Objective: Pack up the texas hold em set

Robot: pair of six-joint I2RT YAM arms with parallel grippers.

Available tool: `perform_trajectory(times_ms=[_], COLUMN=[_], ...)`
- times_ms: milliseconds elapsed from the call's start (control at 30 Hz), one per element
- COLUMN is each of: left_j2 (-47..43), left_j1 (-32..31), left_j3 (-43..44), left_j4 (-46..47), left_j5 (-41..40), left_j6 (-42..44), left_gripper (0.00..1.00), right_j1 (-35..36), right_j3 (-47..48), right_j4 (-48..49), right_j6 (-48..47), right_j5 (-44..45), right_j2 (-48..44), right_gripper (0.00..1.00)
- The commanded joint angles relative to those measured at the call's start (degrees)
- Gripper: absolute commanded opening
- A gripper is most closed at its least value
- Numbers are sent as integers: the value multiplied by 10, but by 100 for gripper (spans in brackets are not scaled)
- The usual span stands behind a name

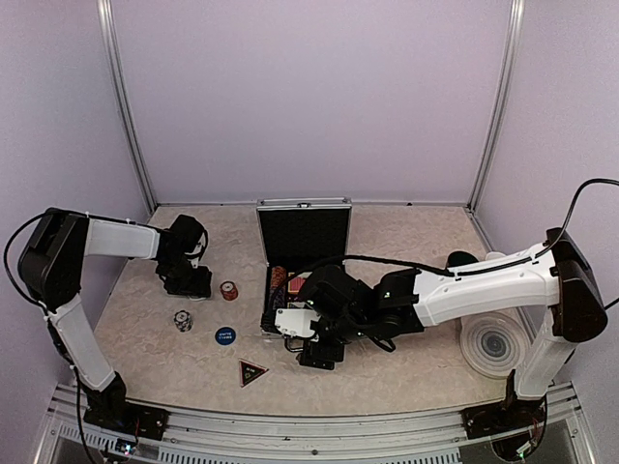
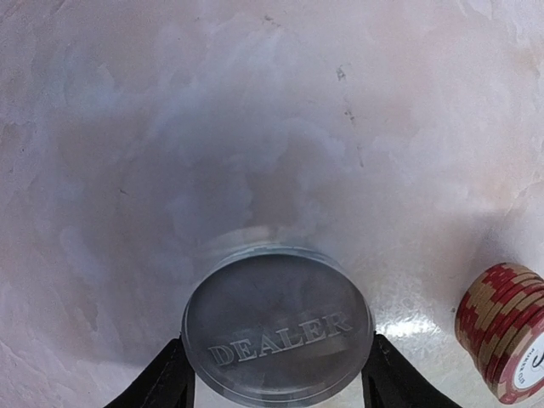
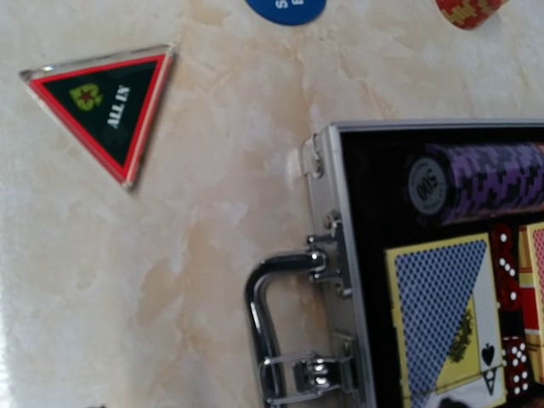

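The texas hold em set's case (image 1: pixel 303 234) lies open mid-table, lid up. We judge the loose DEALER button (image 2: pixel 279 336), left of it, light, stiff and slick: grip its rim. The left gripper (image 2: pixel 278 381) brackets it; pinching or not, we cannot tell. The right gripper (image 1: pixel 319 356) hangs spread, empty, at the case's near edge.

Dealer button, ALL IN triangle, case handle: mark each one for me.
Dealer button (image 2: pixel 278 327): left wrist view, centre of its clear face, on the lettering.
ALL IN triangle (image 3: pixel 106 106): right wrist view, middle of the black face.
Case handle (image 3: pixel 255 340): right wrist view, on the chrome grip bar.
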Motion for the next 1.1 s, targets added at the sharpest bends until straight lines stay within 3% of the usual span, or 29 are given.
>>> perform_trajectory(times_ms=[0,600,1067], left_j2=[12,-95,-106], left_j1=[5,3,-148], left_j3=[7,18,154], left_j4=[2,-7,-58], left_j5=[8,-34,-53], left_j6=[4,-14,-28], left_gripper=[56,56,56], right_j1=[1,-6,-100], right_j3=[-3,-23,-73], right_j4=[12,22,69], right_j6=[6,18,118], right_j5=[-1,30,104], right_j2=[-17,-32,-76], right_gripper=[84,85,91])
